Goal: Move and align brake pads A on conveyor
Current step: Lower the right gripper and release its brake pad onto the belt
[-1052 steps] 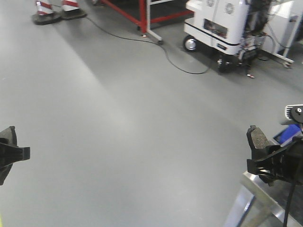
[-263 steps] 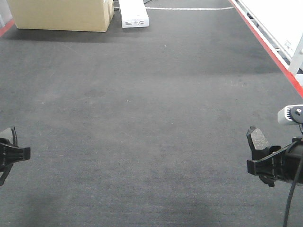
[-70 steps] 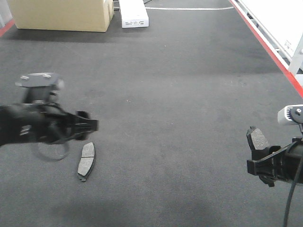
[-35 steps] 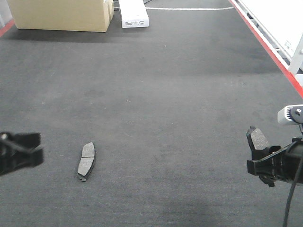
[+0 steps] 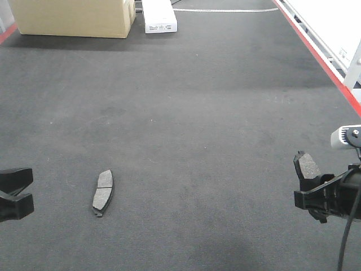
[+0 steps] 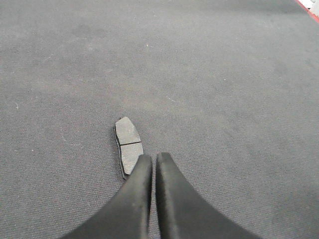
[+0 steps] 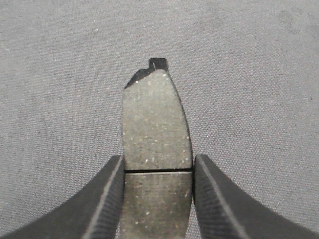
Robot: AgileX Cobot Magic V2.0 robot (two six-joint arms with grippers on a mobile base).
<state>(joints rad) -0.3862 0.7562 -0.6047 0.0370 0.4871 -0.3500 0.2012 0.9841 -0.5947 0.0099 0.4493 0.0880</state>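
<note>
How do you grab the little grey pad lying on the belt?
From above, pinch the small dark grey curved brake pad across its narrow middle, at the groove. It lies flat on the charcoal fabric belt, leaving only its long edges to grip.

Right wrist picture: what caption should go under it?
The right tool grips a brake pad above the conveyor.

One pad (image 5: pixel 102 192) lay flat on the conveyor (image 5: pixel 197 113), at its near left, lengthwise along the belt. The left gripper (image 5: pixel 21 192) hung just left of it, apart from it. At the near right, a second pad (image 5: pixel 307 165) stood on end between the fingers of the right gripper (image 7: pixel 158 162), above the belt. A box (image 5: pixel 73 17) sat at the far left, with a smaller case (image 5: pixel 158 18) just right of it.
</note>
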